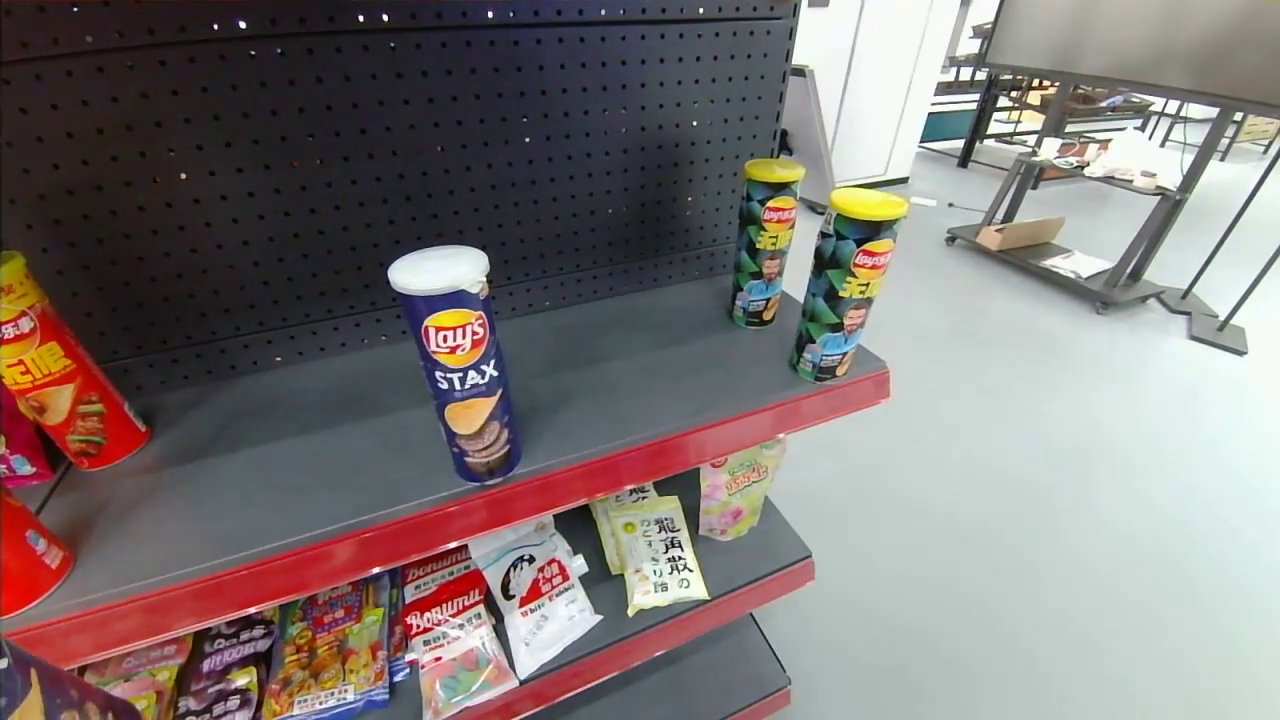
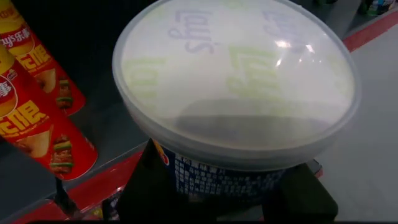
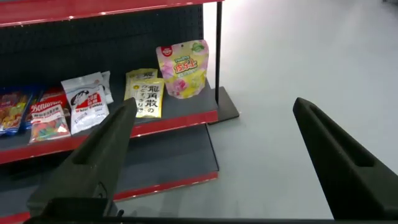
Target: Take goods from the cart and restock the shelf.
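My left gripper (image 2: 227,196) is shut on a blue chip can (image 2: 236,87) with a clear plastic lid, its dark fingers (image 2: 146,190) on either side of the can's body. It hangs just off the shelf's red front edge (image 2: 112,180), near two red chip cans (image 2: 37,118). Another blue chip can (image 1: 455,365) stands upright near the front of the grey shelf board (image 1: 300,440). Two green cans with yellow lids (image 1: 845,285) stand at the shelf's right end. My right gripper (image 3: 217,155) is open and holds nothing, facing the lower shelves.
Red chip cans (image 1: 60,370) stand at the shelf's left end. Snack bags (image 1: 535,590) sit along the lower shelf (image 3: 155,118). A black pegboard (image 1: 400,150) backs the shelf. Open grey floor (image 1: 1050,500) lies to the right, with a metal rack (image 1: 1090,230) farther off.
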You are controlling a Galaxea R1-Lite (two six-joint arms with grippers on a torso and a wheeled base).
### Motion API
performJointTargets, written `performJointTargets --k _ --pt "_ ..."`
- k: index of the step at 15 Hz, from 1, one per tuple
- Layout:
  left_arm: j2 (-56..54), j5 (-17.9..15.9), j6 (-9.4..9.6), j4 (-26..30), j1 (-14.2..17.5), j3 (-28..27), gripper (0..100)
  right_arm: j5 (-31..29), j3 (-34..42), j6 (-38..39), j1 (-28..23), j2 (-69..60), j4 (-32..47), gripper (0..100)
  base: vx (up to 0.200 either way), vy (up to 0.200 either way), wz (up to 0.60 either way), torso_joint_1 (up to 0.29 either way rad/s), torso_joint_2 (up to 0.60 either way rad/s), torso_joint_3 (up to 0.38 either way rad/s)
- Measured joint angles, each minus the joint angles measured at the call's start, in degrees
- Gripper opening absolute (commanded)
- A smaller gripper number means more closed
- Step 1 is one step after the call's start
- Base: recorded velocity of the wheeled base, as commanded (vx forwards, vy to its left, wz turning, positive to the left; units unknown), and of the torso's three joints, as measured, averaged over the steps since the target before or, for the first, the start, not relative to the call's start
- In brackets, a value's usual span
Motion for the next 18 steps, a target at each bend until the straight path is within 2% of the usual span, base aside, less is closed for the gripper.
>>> performJointTargets --k 1,4,7,11,16,18 --pt "1.1 -0.2 -1.51 -1.5 0.0 0.0 0 0.0 0.0 0.0 0.0 0.0 0.0 100 0.000 0.000 0.00 0.000 0.00 0.000" --pt "6.7 -0.4 -3.64 -7.4 0.0 0.0 0 0.0 0.1 0.1 0.0 0.0 0.0 100 0.000 0.000 0.00 0.000 0.00 0.000" --pt "15.1 -0.7 -4.51 -13.8 0.0 -0.2 0 0.0 0.1 0.1 0.0 0.0 0.0 100 0.000 0.000 0.00 0.000 0.00 0.000" --pt "27.4 -1.3 -4.73 -22.9 0.0 -1.7 0 0.0 0.1 0.1 0.0 0.0 0.0 100 0.000 0.000 0.00 0.000 0.00 0.000" --pt "41.2 -1.4 -7.25 -28.4 1.8 -8.5 0 0.0 0.1 0.1 0.0 0.1 0.0 100 0.000 0.000 0.00 0.000 0.00 0.000" --pt "45.8 -1.5 -7.45 -32.5 2.4 -10.5 0 0.0 0.1 0.1 0.0 0.1 0.0 100 0.000 0.000 0.00 0.000 0.00 0.000"
